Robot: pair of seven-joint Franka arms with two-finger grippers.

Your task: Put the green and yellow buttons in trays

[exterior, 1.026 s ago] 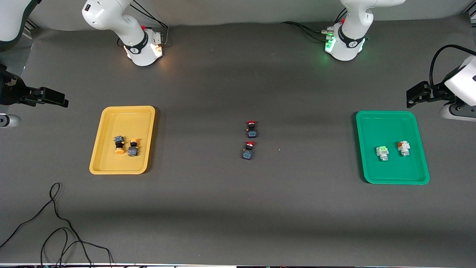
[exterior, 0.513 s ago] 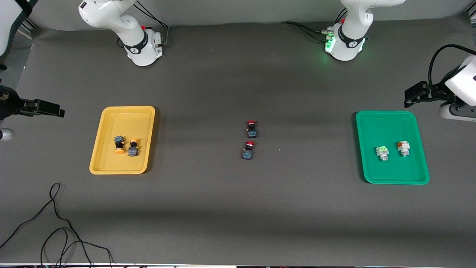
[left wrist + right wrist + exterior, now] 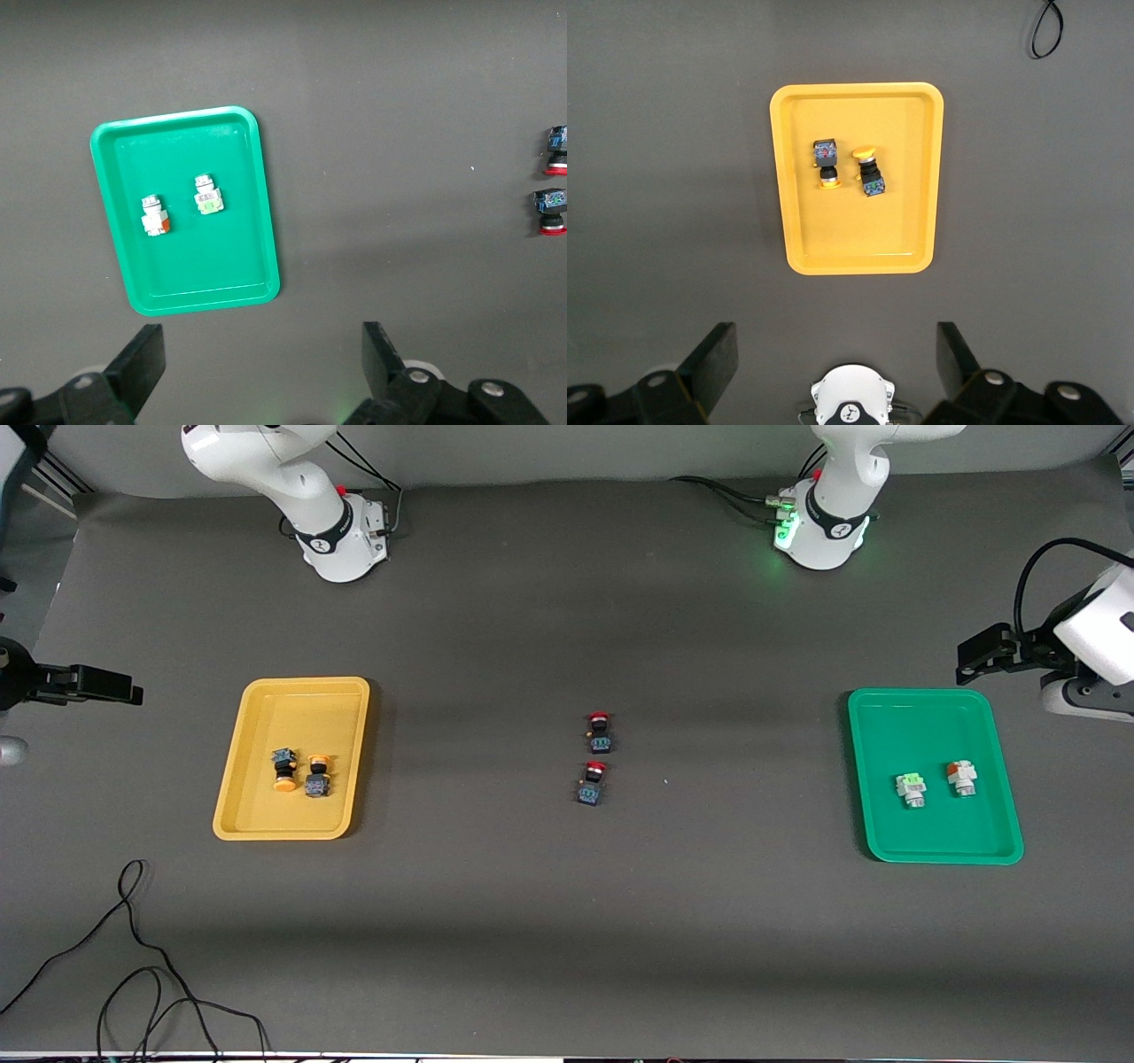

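The left gripper (image 3: 257,372) is hanging with its fingers (image 3: 142,363) spread wide and gripping nothing, high over the table just off the green tray's edge toward the robot bases; in the front view it (image 3: 974,657) is showing at the left arm's end of the table. The right gripper (image 3: 833,367) is likewise standing wide open and empty, over bare table at the right arm's end, beside the yellow tray (image 3: 266,824).

The green tray (image 3: 886,708) is holding two white-silver buttons lying side by side but apart: the green-topped button (image 3: 911,789) and the orange-marked button (image 3: 960,777). The yellow tray is holding the two orange-yellow mushroom buttons (image 3: 300,772), lying close together near its middle, one cap pointing toward the front camera and the other toward the bases.

Two red-capped buttons (image 3: 595,757) are lying on the dark table (image 3: 567,921) midway between the trays, one nearer the front camera than the other. A black cable (image 3: 133,957) is trailing across the table's corner nearest the camera, at the right arm's end.
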